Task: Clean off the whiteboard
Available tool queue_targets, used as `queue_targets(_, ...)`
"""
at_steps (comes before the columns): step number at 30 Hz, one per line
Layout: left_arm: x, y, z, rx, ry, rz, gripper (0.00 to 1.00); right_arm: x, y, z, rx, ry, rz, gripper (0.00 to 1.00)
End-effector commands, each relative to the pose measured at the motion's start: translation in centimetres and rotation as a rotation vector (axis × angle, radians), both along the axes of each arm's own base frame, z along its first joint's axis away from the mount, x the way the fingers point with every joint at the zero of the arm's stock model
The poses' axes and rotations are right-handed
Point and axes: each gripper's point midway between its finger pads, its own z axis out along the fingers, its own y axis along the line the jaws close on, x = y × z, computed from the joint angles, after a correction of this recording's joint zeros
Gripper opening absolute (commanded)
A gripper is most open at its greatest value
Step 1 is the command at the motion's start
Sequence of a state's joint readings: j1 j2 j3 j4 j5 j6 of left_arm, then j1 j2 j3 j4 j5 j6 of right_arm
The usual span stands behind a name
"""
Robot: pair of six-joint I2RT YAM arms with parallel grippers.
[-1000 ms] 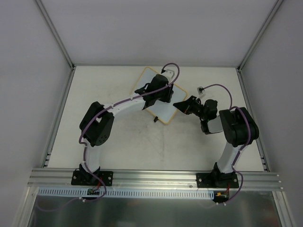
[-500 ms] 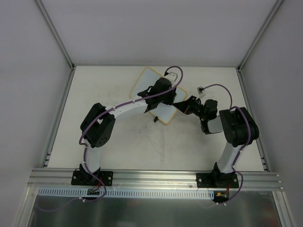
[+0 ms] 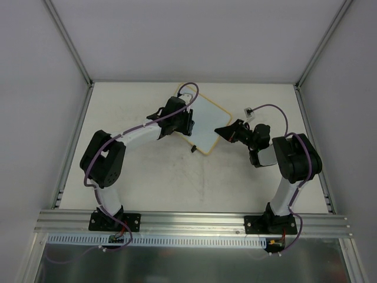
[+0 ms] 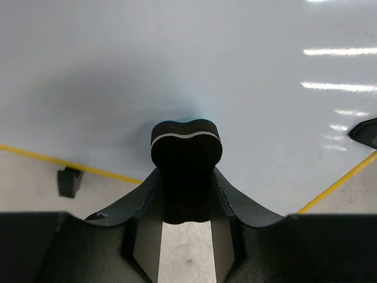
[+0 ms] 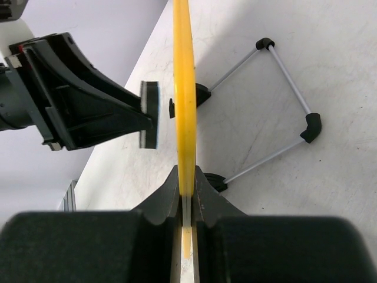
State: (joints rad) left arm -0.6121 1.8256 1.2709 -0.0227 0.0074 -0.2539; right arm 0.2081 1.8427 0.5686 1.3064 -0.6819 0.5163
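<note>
The whiteboard (image 3: 206, 121), white with a yellow frame, stands tilted on the table at the back middle. My left gripper (image 3: 184, 125) is shut on a small black eraser (image 4: 186, 144) and holds it at the left part of the board's face (image 4: 177, 65). In the right wrist view the eraser pad (image 5: 150, 115) sits a narrow gap off the board's yellow edge (image 5: 184, 71). My right gripper (image 3: 222, 131) is shut on the board's right edge, its jaws clamped on the frame (image 5: 187, 183). No marks show on the board.
A wire stand with black end caps (image 5: 285, 106) props the board from behind. A black foot (image 3: 193, 148) sits at the board's near edge, and also shows in the left wrist view (image 4: 69, 181). Aluminium rails (image 3: 194, 221) border the table. Grey walls enclose it.
My left gripper has swept left across the board with the eraser, from its right part to its left part. The right gripper has kept its hold on the board's edge.
</note>
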Motion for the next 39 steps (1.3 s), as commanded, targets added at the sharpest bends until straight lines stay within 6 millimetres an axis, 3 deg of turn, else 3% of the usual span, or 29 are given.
queue_targets(1, -1.1, 1.6, 4.5, -0.047, -0.062, 0.020, 0.00, -0.2, 1.4, 5.0, 0.029, -0.279, 0.069, 0.00)
queue_targets(4, -2.3, 3.4, 4.9, -0.041, -0.056, 0.063, 0.00, -0.2, 1.3, 5.0, 0.029, -0.276, 0.067, 0.00)
queue_targets(10, -6.4, 8.7, 1.5, 0.001, 0.072, 0.207, 0.00, -0.2, 1.3, 4.9, 0.027, -0.277, 0.066, 0.00)
queue_targets(13, -9.4, 11.3, -2.5, 0.035, 0.196, 0.263, 0.00, -0.2, 1.3, 4.9, 0.028, -0.276, 0.066, 0.00)
queue_targets(16, -11.1, 13.3, -4.4, 0.042, 0.258, 0.326, 0.00, -0.2, 1.3, 5.0, 0.029, -0.276, 0.069, 0.00)
queue_targets(17, -12.3, 14.4, -5.9, 0.062, 0.296, 0.350, 0.00, -0.3, 1.3, 5.0, 0.028, -0.277, 0.069, 0.00)
queue_targets(21, -13.7, 16.9, -7.1, 0.058, 0.346, 0.424, 0.00, -0.3, 1.2, 5.3, 0.029, -0.283, 0.066, 0.00)
queue_targets(26, -14.0, 18.2, -7.7, 0.068, 0.387, 0.467, 0.00, -0.5, 1.3, 5.2, 0.029, -0.280, 0.070, 0.00)
queue_targets(29, -13.9, 18.1, -8.2, 0.076, 0.419, 0.460, 0.25, -0.5, 1.2, 5.2, 0.030, -0.281, 0.067, 0.00)
queue_targets(36, -13.8, 18.4, -8.5, 0.090, 0.433, 0.469, 0.45, -0.6, 1.2, 5.2, 0.030, -0.281, 0.070, 0.00)
queue_targets(39, -13.8, 18.4, -8.3, 0.088, 0.429, 0.469, 0.62, -0.6, 1.2, 5.3, 0.029, -0.282, 0.067, 0.07)
